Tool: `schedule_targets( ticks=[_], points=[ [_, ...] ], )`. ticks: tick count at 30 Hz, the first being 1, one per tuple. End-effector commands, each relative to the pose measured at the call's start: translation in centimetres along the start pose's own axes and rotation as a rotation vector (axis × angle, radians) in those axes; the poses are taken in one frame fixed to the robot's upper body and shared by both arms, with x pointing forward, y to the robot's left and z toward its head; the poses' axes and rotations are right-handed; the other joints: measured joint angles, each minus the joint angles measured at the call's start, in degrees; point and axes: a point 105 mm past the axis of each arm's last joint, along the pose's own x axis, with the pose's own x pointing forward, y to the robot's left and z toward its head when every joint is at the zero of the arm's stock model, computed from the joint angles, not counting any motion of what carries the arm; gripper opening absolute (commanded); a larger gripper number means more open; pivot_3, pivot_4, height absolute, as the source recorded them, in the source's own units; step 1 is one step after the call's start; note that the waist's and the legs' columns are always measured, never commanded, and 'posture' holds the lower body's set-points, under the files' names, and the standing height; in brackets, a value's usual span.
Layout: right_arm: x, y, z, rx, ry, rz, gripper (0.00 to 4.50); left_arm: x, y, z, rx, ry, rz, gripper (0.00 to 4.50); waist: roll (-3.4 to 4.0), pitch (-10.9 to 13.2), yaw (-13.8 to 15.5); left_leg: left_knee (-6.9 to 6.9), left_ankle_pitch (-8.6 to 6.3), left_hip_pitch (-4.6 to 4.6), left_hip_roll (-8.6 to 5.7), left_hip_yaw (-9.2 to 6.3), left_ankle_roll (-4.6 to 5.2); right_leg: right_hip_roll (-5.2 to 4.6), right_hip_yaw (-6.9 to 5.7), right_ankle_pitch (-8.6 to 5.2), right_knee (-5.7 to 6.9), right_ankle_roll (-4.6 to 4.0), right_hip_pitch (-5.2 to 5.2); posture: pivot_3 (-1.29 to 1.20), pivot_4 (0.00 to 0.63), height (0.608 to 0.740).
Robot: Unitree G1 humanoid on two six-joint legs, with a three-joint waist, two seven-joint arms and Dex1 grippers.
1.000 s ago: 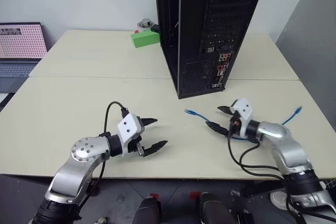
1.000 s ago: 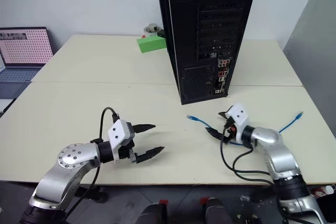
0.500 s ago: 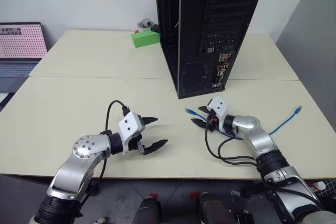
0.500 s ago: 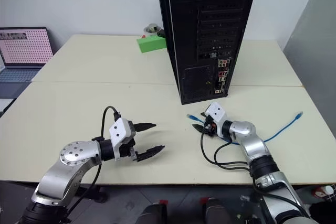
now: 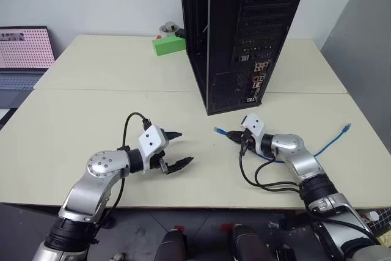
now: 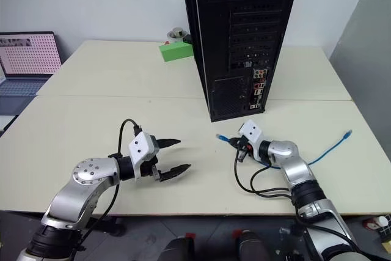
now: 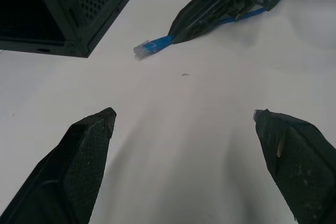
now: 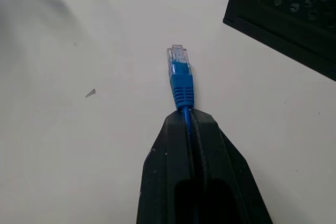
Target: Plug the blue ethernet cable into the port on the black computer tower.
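Right end effector (image 8: 190,129) clenched on blue ethernet cable (image 8: 180,80) behind its plug, which lies flat on the bench (image 5: 91,120), pointing left. Left end effector (image 5: 178,149) released.

The computer tower (image 5: 244,35) stands on the bench (image 5: 91,120). The cable (image 5: 333,142) lies on the bench in front of it, running off to the right. The right gripper (image 5: 233,138) pinches the cable just behind its plug (image 8: 177,59). The left gripper (image 5: 177,149) is well to the left.
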Motion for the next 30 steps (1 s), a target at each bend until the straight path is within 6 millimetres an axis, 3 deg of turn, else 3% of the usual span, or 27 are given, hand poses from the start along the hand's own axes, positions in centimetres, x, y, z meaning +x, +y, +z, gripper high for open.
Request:
schedule_targets(
  ticks=[1, 7, 16, 23, 30],
  points=[
    [-0.2, 1.3, 2.1, -0.096, -0.038, 0.071, 0.01, 0.5, 0.4, 0.5, 0.058, 0.000, -0.029, 4.50, 0.00, 0.00, 0.05, 0.00, 0.00, 0.00, 0.00, 0.00, 0.00, 0.00, 0.00, 0.00, 0.00, 0.00, 0.00, 0.00, 0.150, 0.740],
    [-0.9, 5.0, 4.8, -0.196, -0.072, 0.240, 0.01, 1.8, 1.4, 0.8, 0.084, 0.000, -0.075, 4.50, 0.01, 0.01, 0.07, 0.00, 0.00, -0.03, 0.00, -0.02, 0.00, 0.01, -0.02, 0.00, 0.03, 0.00, -0.03, 0.00, 0.150, 0.740],
    [-1.2, 6.8, 5.6, -0.289, -0.041, 0.309, 0.01, 2.1, -0.3, 1.2, 0.113, -0.001, -0.265, 4.50, 0.01, 0.01, 0.05, 0.00, 0.00, -0.03, 0.00, -0.02, 0.00, 0.01, -0.02, -0.01, 0.02, 0.00, -0.04, 0.00, 0.150, 0.740],
    [-1.4, 7.1, 5.5, -0.329, -0.022, 0.319, 0.00, 2.4, -0.6, 1.0, 0.118, 0.003, -0.293, 3.18, 0.00, 0.01, 0.07, 0.01, 0.00, -0.03, 0.00, -0.02, 0.00, 0.01, -0.02, -0.01, 0.02, 0.00, -0.04, 0.00, 0.150, 0.740],
    [-1.4, 7.3, 5.7, -0.347, -0.023, 0.325, 0.00, 2.6, -0.6, 0.8, 0.127, 0.005, -0.296, 1.42, 0.00, 0.01, 0.08, 0.00, 0.00, -0.03, 0.00, -0.02, 0.00, 0.01, -0.02, -0.01, 0.02, 0.00, -0.04, 0.00, 0.150, 0.740]
  ],
)
